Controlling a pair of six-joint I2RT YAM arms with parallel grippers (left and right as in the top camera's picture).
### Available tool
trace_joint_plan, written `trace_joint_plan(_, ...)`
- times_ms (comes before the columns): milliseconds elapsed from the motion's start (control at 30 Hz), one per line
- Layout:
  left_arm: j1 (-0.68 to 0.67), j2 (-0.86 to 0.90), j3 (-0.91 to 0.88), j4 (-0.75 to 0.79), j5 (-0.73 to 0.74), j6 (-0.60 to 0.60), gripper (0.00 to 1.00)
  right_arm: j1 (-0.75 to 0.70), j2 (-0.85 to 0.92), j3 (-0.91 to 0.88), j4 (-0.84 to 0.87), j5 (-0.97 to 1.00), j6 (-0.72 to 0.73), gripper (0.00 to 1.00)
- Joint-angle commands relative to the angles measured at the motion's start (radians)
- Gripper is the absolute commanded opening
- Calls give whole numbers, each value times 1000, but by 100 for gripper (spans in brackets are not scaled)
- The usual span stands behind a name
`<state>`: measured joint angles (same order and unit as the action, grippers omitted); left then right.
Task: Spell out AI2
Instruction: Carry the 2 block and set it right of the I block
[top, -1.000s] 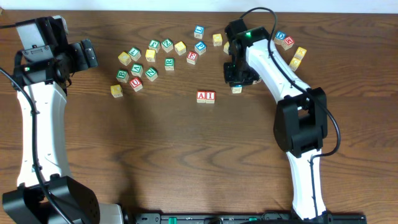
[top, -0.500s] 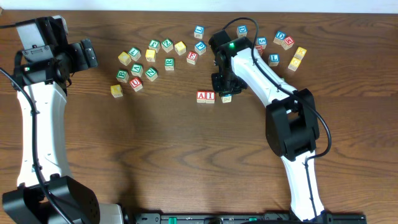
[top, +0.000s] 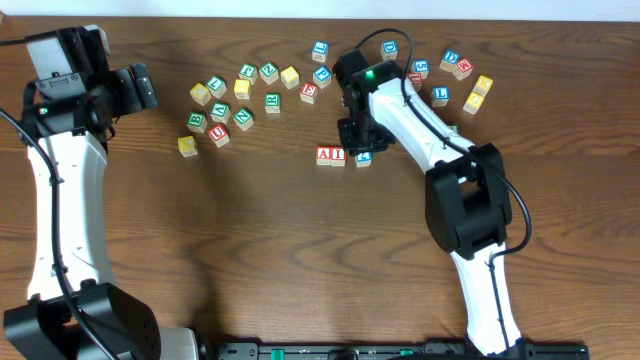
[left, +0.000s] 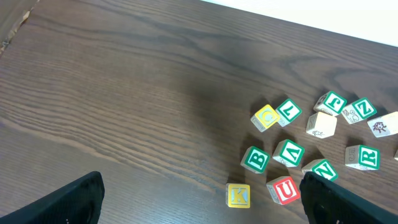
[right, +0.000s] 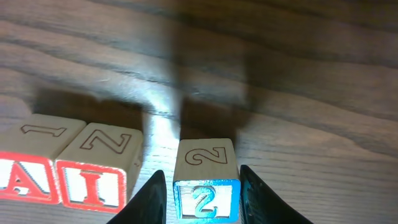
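Soft, even light from above; the overhead view is sharp throughout.
On the counter shadows are faint; the right wrist view shows dark shadows top centre, split by a pale glare streak, with blurred jaws along its bottom edge.

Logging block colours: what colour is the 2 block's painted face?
The 2 block shows a blue face; clearest in the right wrist view.

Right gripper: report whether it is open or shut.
Slightly open around the 2 block: the right gripper has a gap between its left finger and the block in the wrist view.
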<state>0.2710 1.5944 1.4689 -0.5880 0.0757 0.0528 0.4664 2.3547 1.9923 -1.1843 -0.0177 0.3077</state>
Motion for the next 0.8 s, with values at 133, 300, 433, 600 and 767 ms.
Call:
trace_joint_plan(133,-2,-6,23,-3,-2,6,99,7,-26,-8,16,11,13,35)
trace_joint_plan(300,-2,-6,23,-3,-2,6,99,2,-27,5,13,10,13,36)
trace_joint_plan(433,-2,-6,23,-3,-2,6,99,2,-29,6,2,7,13,38)
trace_joint_plan(600,-2,-6,23,-3,-2,6,99,-5,-38,8,-9,7,13,40)
trace_joint_plan(767,-2,-6,23,-3,-2,6,99,-24,-84,11,-10,7,13,42)
